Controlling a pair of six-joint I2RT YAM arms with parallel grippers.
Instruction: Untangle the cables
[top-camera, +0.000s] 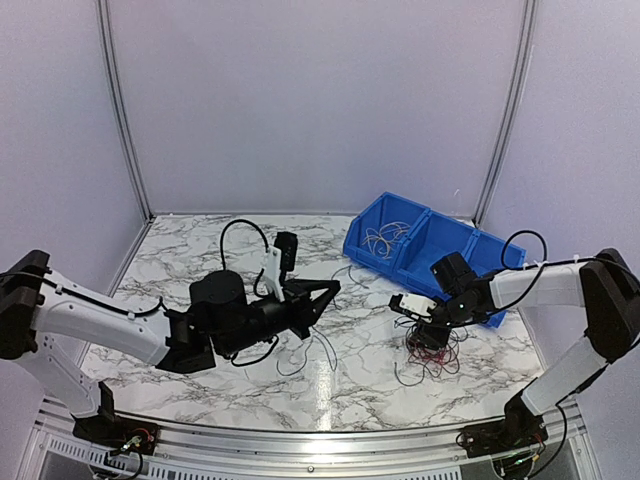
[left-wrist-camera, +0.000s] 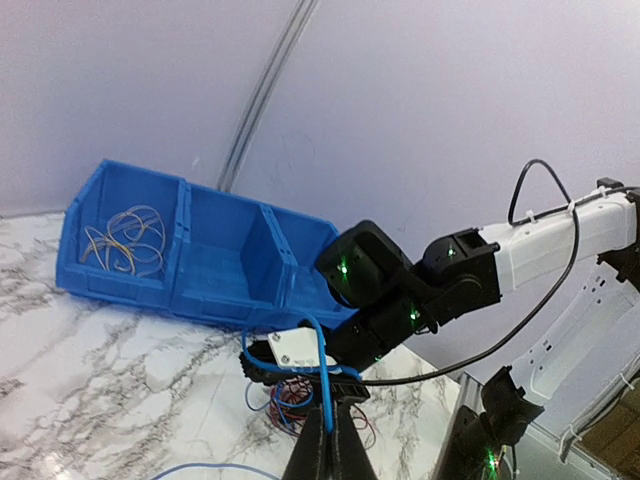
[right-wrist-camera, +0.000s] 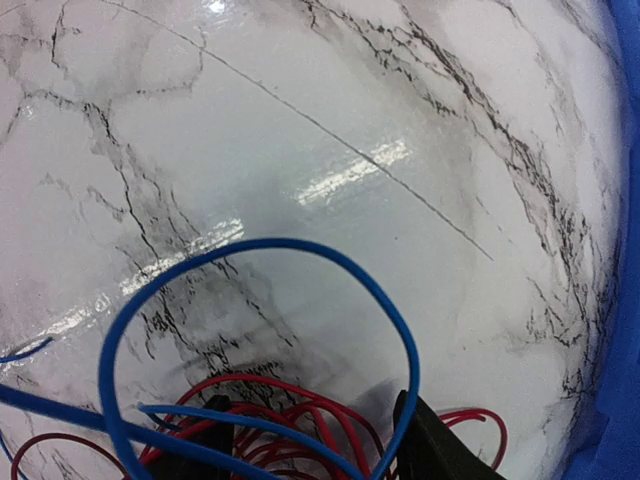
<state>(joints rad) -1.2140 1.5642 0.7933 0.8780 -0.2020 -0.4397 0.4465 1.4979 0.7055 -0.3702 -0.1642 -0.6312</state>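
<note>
The cables (top-camera: 436, 353) lie as a tangle of thin red and blue wires on the marble table, right of centre. My right gripper (top-camera: 427, 336) hangs over the tangle, open, with red cables (right-wrist-camera: 300, 418) loose between its fingers (right-wrist-camera: 437, 452). A wide blue loop (right-wrist-camera: 250, 246) arches in front of it. My left gripper (left-wrist-camera: 330, 432) is shut on a blue cable (left-wrist-camera: 324, 375), which rises from its tips and curls in the air. In the top view the left gripper (top-camera: 329, 292) points right, a short way left of the tangle.
A blue bin (top-camera: 455, 262) with three compartments sits at the back right, pale tan wires (top-camera: 385, 238) in its left compartment. Loose thin wire loops (top-camera: 300, 352) lie on the table (top-camera: 200, 250) under the left gripper. The right arm's black cable (left-wrist-camera: 500, 340) hangs close by.
</note>
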